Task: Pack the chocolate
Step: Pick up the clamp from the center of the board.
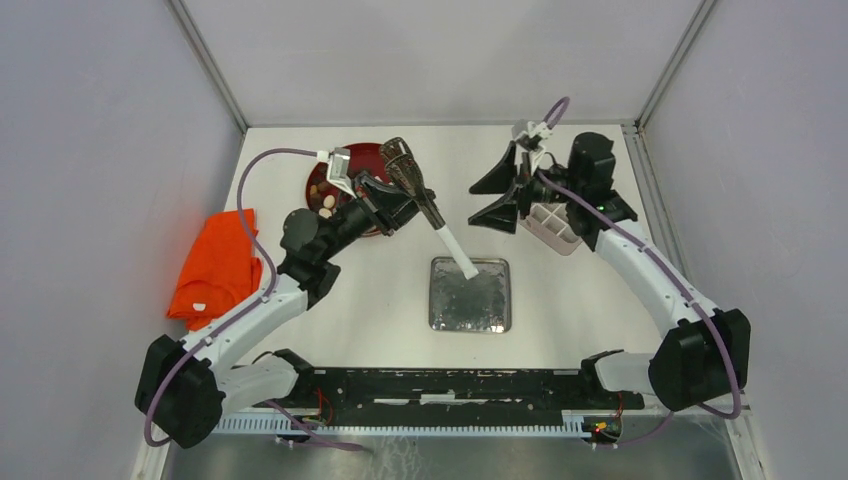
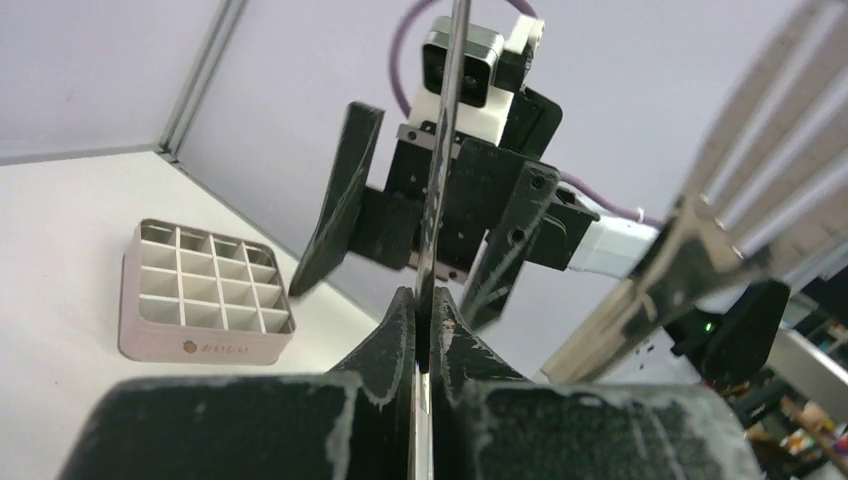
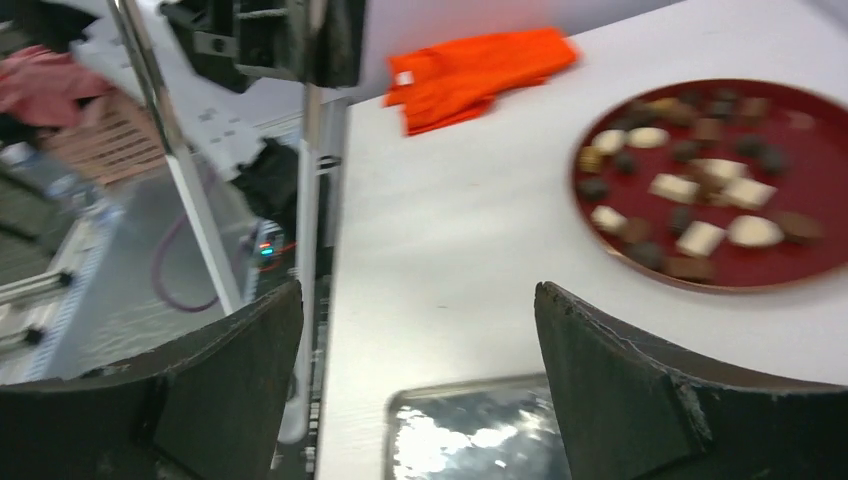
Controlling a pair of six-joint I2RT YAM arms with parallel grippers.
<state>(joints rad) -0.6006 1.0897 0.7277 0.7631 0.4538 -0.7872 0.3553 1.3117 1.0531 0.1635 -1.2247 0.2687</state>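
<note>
The chocolate (image 3: 700,190), many small dark, brown and cream pieces, lies on a round dark-red plate (image 3: 800,130). In the top view a few pieces (image 1: 322,198) show on the plate (image 1: 362,156) behind my left arm. My left gripper (image 1: 398,203) (image 2: 428,300) is shut on a slotted metal serving tool (image 1: 405,165) with a white handle end (image 1: 458,255); its thin blade (image 2: 440,180) stands edge-on between the jaws. My right gripper (image 1: 490,197) (image 3: 420,330) is open and holds nothing, hanging just right of the tool. The pale pink grid box (image 2: 205,290) (image 1: 555,228) sits under my right arm.
A shiny square metal tray (image 1: 470,293) (image 3: 470,430) lies mid-table below both grippers. An orange cloth (image 1: 215,265) (image 3: 480,60) is bunched at the left edge. Grey walls close the table at the back and sides.
</note>
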